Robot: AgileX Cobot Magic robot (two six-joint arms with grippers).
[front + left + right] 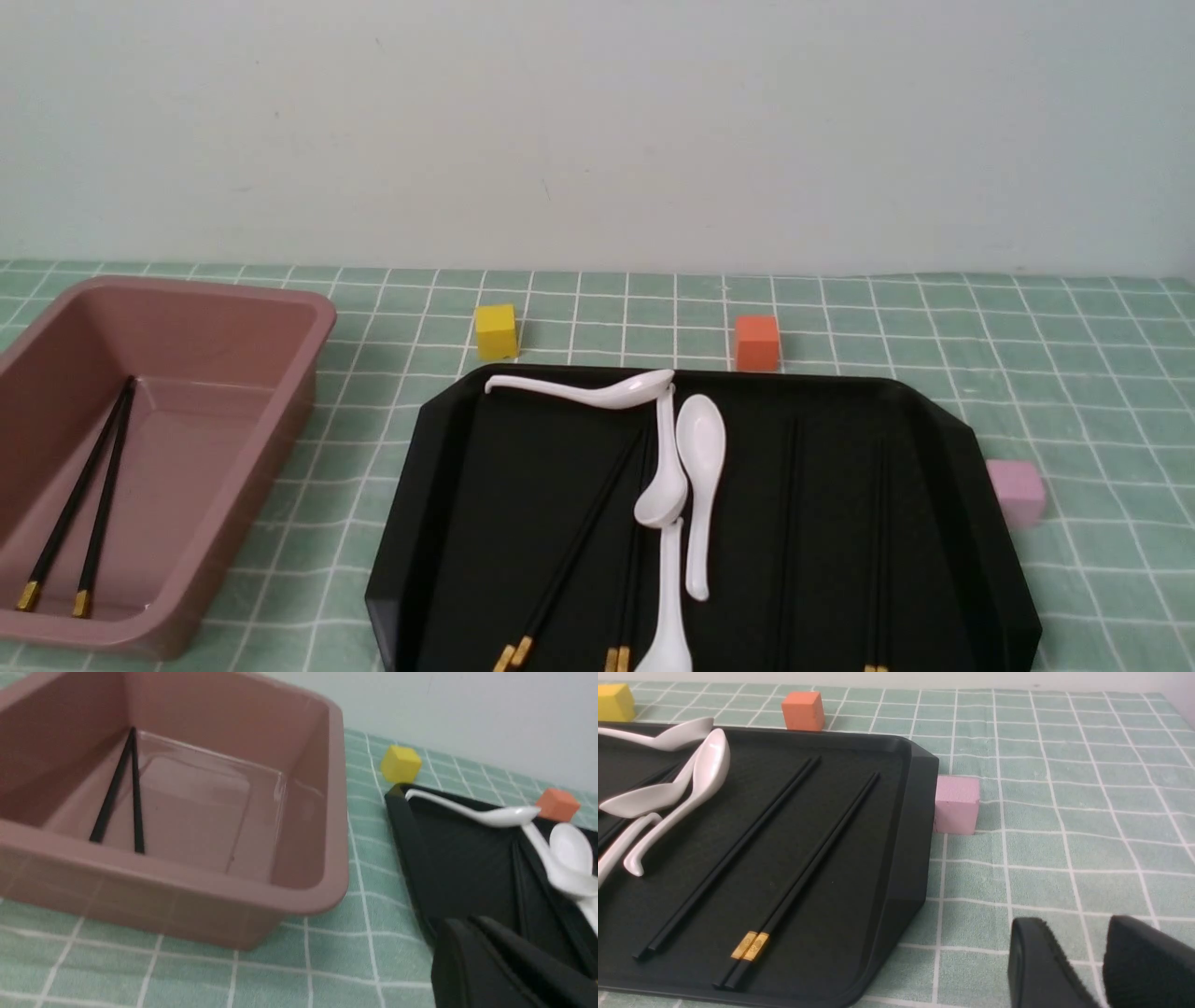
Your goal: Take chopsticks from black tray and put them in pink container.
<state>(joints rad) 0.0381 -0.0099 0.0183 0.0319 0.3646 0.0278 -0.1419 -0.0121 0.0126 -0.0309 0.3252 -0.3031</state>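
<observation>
The pink container stands at the left with one pair of chopsticks lying in it, seen too in the left wrist view as chopsticks. The black tray in the middle carries several more pairs; one slanted pair lies beside the spoons, and another pair lies near its right rim. Neither gripper shows in the front view. My left gripper is shut and empty at the tray's edge nearest the container. Over the cloth right of the tray, my right gripper is open and empty.
Several white spoons lie across the tray among the chopsticks. A yellow cube and an orange cube sit just behind the tray. A pale pink cube touches its right side. Green checked cloth covers the table.
</observation>
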